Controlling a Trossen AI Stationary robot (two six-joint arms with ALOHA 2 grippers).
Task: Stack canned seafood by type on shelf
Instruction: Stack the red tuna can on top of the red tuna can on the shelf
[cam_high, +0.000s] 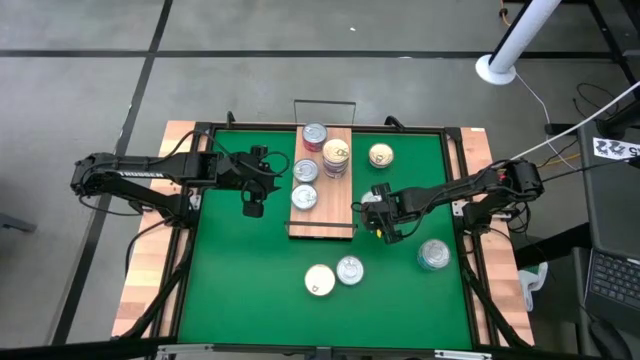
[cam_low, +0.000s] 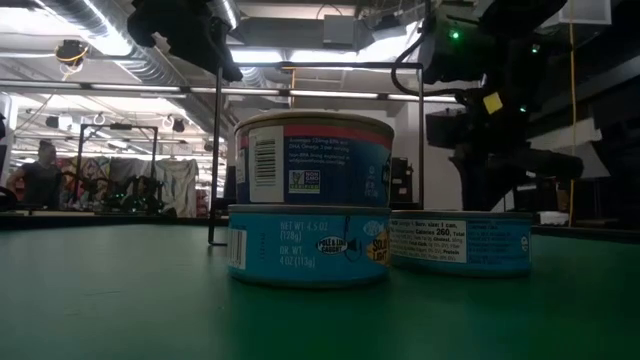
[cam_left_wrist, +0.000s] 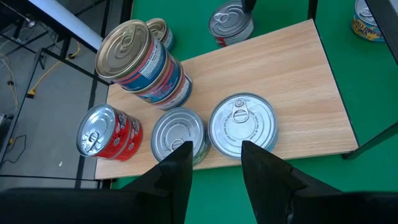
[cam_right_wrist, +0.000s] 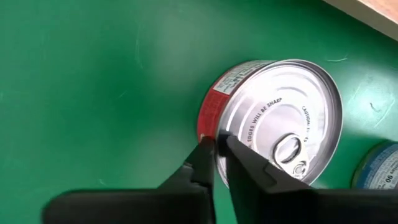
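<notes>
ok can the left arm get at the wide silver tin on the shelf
Probably yes: the left gripper, jaws open, faces the wide silver tin with nothing between. A smaller silver tin tight beside it may crowd one finger. The right gripper is away, nearly shut at the edge of a red-labelled tin.

green mat (cam_high: 250, 270), wood-grain shelf (cam_high: 335, 205), silver tins (cam_high: 304, 197)

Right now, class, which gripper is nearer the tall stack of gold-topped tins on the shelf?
Left. The left gripper hangs off the shelf's left edge, with only two silver-topped tins between it and the stack. The right gripper sits lower, beyond the shelf's right edge.
</notes>
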